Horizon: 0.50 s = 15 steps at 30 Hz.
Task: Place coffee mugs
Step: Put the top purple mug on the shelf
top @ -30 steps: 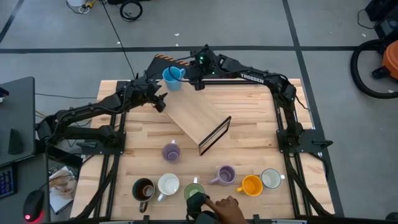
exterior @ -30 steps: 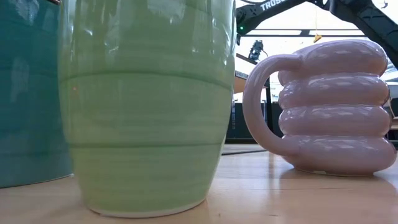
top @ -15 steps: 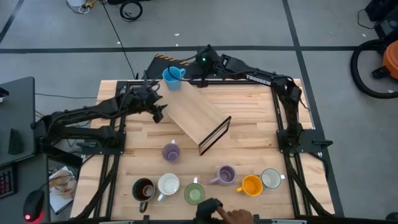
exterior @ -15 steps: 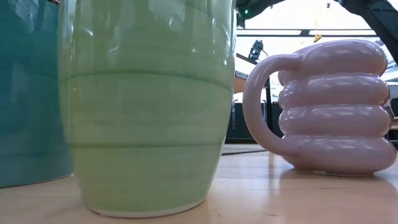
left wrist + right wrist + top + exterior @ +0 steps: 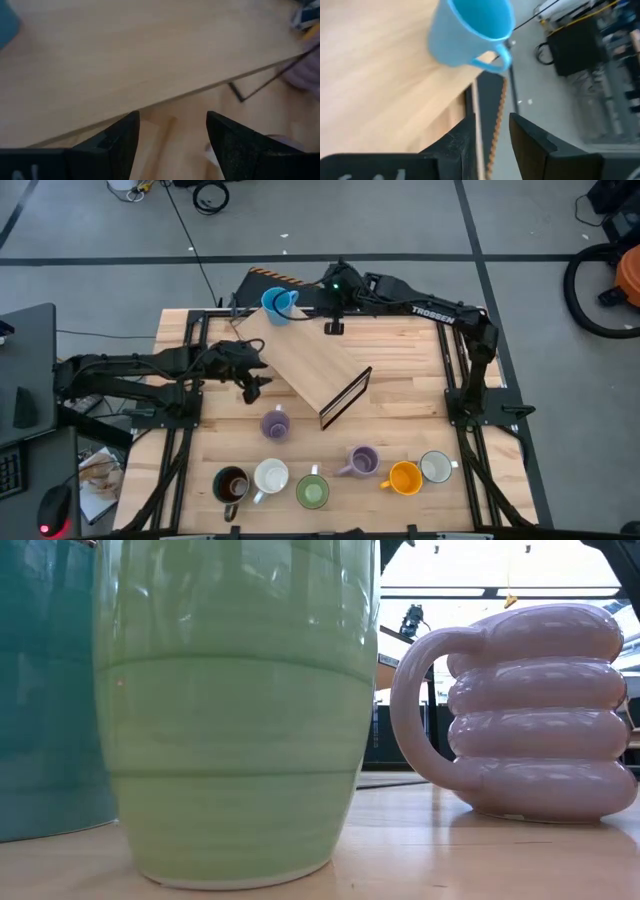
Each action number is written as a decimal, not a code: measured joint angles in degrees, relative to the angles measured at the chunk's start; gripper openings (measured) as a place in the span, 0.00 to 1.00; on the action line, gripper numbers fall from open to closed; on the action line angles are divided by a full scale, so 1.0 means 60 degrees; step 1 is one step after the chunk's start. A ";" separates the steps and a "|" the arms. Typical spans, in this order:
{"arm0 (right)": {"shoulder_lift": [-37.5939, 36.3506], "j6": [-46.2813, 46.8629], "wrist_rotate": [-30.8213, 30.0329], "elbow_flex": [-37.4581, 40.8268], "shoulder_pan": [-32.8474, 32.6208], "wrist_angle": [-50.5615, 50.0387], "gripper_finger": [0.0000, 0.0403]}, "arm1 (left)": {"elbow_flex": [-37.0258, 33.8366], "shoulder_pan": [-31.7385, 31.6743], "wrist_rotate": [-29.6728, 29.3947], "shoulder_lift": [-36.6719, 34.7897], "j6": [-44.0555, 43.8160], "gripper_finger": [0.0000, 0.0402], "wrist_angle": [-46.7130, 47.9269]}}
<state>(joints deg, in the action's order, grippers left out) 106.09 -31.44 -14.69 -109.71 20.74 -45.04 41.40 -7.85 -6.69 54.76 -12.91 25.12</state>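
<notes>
A blue mug (image 5: 278,304) (image 5: 470,27) stands upright on the far corner of a slanted wooden board (image 5: 312,363). My right gripper (image 5: 332,327) (image 5: 491,122) hangs to the right of it, open, a narrow gap between its fingers and nothing in it. My left gripper (image 5: 252,387) (image 5: 172,120) is partly open beside the board's left edge (image 5: 150,102), empty. One lilac mug (image 5: 276,423) stands mid-table. Along the near edge stand a dark brown (image 5: 231,483), white (image 5: 271,476), green (image 5: 312,492) (image 5: 235,710), lilac (image 5: 360,461) (image 5: 540,710), orange (image 5: 404,477) and white mug (image 5: 436,467).
The board rests on a dark frame (image 5: 346,397) at its near right end and fills the table's middle. In the low view a teal mug (image 5: 45,690) shows left of the green mug. Bare wood (image 5: 410,360) lies right of the board.
My right gripper has drawn back from the blue mug toward the table's right and risen; the mug stays in place on the board. My left gripper has swung toward the near edge along the board's left side. A person's hand at the near edge has withdrawn from the green mug.
</notes>
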 joint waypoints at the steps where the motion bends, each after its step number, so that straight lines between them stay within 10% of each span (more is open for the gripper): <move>1: -0.0043 0.0209 0.0031 0.0000 -0.0059 -0.0177 0.31 | 0.0181 0.0237 -0.0109 0.0014 -0.0073 0.58 0.0180; 15: -0.0467 0.1749 0.0135 0.0000 -0.1576 -0.1249 0.30 | 0.1172 0.3044 -0.0680 0.0662 -0.2298 0.50 0.1962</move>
<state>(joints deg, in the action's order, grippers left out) 103.29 -20.94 -13.88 -109.71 11.28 -52.53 48.43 10.42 -10.76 58.73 -26.70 36.89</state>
